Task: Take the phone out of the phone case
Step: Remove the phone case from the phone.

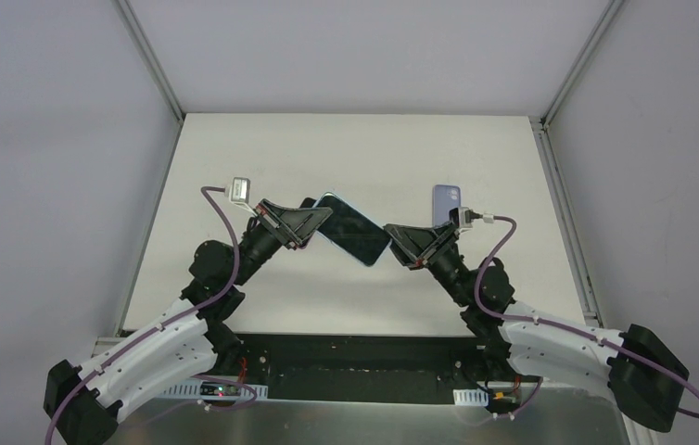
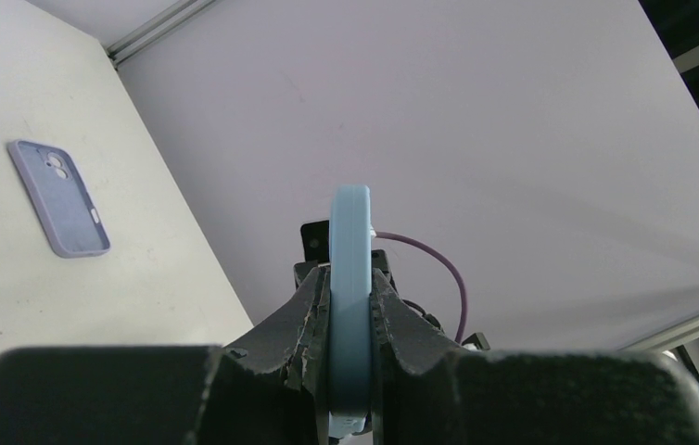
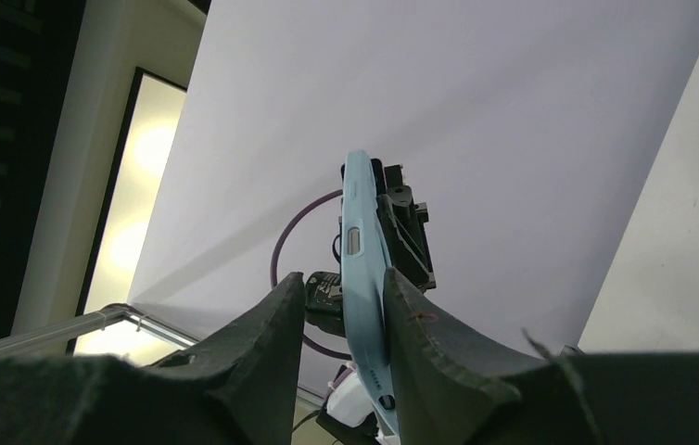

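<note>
A phone (image 1: 355,230) with a dark screen sits in a thick light-blue phone case and hangs above the table between the two arms. My left gripper (image 1: 313,222) is shut on its left end. In the left wrist view both pads press the case's edge (image 2: 349,241), with the left gripper (image 2: 350,278) around it. My right gripper (image 1: 397,239) straddles the right end. In the right wrist view the right gripper (image 3: 344,283) is open: one finger touches the case (image 3: 362,241) and a gap remains at the other.
A lavender phone-shaped piece with camera holes (image 1: 448,199) lies flat on the white table (image 1: 262,148) beyond the right gripper. It also shows in the left wrist view as the lavender piece (image 2: 58,197). Grey walls enclose the table on three sides.
</note>
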